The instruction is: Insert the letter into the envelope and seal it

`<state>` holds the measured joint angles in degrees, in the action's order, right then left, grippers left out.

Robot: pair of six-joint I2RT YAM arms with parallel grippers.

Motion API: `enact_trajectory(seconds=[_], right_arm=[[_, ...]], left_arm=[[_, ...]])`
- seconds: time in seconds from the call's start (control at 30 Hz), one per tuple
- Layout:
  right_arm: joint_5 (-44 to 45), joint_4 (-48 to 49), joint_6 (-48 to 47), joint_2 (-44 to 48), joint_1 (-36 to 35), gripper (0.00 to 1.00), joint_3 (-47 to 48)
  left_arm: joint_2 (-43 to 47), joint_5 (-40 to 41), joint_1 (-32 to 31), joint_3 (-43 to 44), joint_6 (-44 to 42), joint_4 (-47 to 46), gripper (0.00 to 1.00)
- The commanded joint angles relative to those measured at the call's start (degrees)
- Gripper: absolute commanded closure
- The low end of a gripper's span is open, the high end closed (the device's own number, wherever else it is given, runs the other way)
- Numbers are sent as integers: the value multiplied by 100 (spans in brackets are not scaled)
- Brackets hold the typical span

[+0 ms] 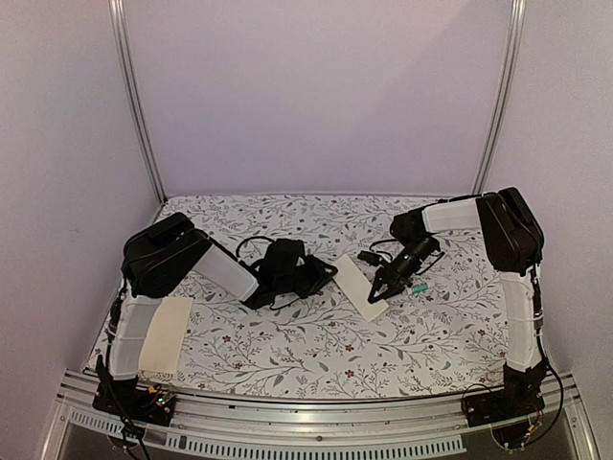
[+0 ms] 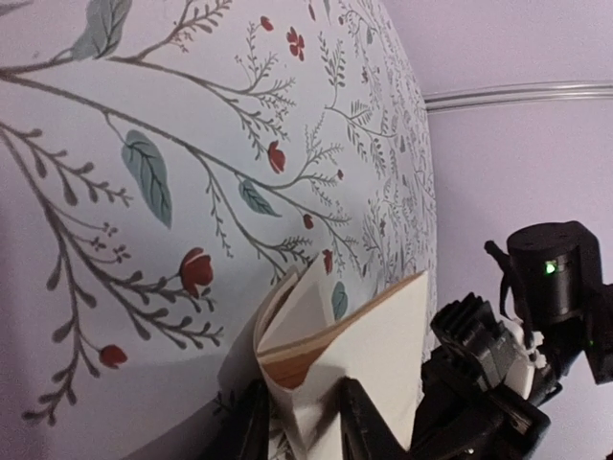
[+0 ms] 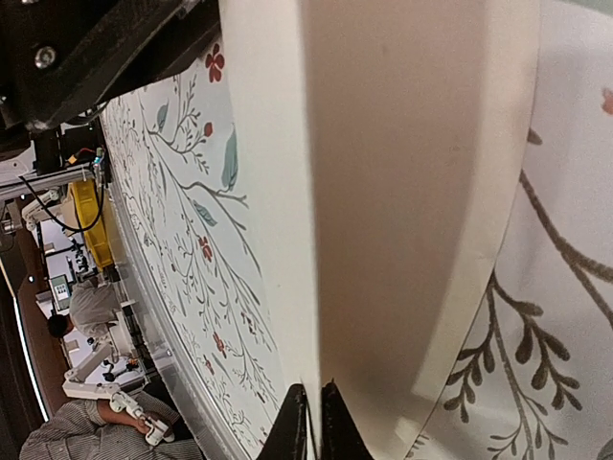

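Currently, both grippers are at the envelope (image 1: 356, 284).
Right gripper (image 3: 314, 395) clamped on its 3 o'clock edge; left gripper (image 2: 302, 407) straddles its 10 o'clock corner, grip undeterminable.

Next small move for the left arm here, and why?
Probably close the left pincer fully on the envelope. Its fingers flank one end, which bows open, while the right pincer is shut on its far edge. A second firm hold should steady it.
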<state>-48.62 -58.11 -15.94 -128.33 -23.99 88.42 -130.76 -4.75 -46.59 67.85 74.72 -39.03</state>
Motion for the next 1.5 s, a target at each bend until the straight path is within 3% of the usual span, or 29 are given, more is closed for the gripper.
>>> enact_trajectory(seconds=[0.0,0.13,0.37,0.67,0.83,0.9,0.97,1.0,1.13,1.23,1.47], right_arm=[[-47,-100,-99,39,-36,93,48],[-78,-155,-195,133,-36,88,57],[-85,-429,-473,602,134,71,351],[-97,-836,-1363,1529,766,59,1118],[-303,-238,-1699,2592,959,56,1249],[-364,538,-1598,3063,965,38,1035],[-507,1182,-1129,3559,964,6,702],[-647,1409,-904,3737,959,2,575],[-1648,2092,-202,4019,916,1,368],[-1634,2181,193,3857,759,9,609],[-1475,942,-398,3321,311,18,1755]], left_arm=[[-237,-205,151,-84,-222,-847,79],[-327,-495,190,32,-562,-1225,90],[47,-964,220,109,-1347,-1207,97],[1435,-1384,195,211,-2991,538,96],[2290,-1535,136,461,-3741,1562,96],[2569,-1607,111,625,-4027,1833,96],[2814,-1686,82,763,-4284,2068,96],[2913,-1682,68,849,-4365,2192,96],[3235,-1497,7,1193,-4685,2707,96],[3436,-1584,22,1405,-4954,2872,95],[3642,-2053,19,1825,-5130,2907,97]])
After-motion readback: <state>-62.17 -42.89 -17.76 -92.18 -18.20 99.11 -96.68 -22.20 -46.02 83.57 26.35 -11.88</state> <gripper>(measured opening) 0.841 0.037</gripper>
